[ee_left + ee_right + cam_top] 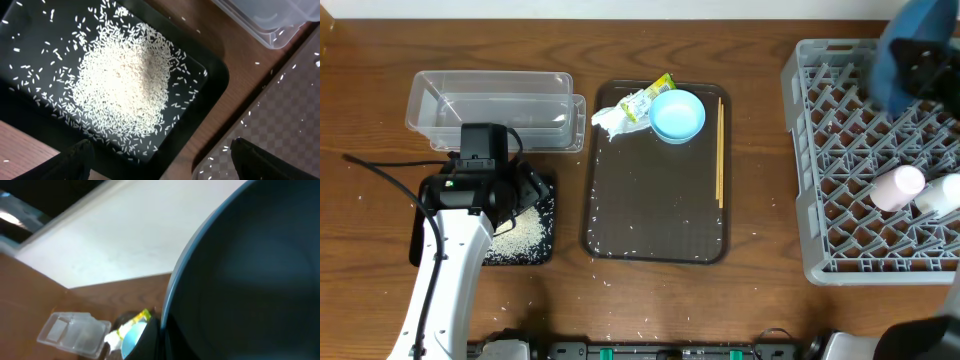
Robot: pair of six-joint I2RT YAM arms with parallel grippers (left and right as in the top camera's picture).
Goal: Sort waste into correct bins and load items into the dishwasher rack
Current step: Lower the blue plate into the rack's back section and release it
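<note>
Over the far corner of the grey rack [820,200], dark-blue dish [898,42] clamped in the right hand [922,66], pink cup [898,187] and white cup [945,195] lying inside, rice heap [125,85] in the black tray [212,75], left hand [160,162] spread wide above it

Bright even light; blurred dark-blue dish [250,280] close-up.

Legible text, labels, numbers: none. The yellow-green wrapper [650,99], lying on the brown tray [655,220] toward the worktop's [760,300] far edge, bears printed markings too small and blurred to read.
</note>
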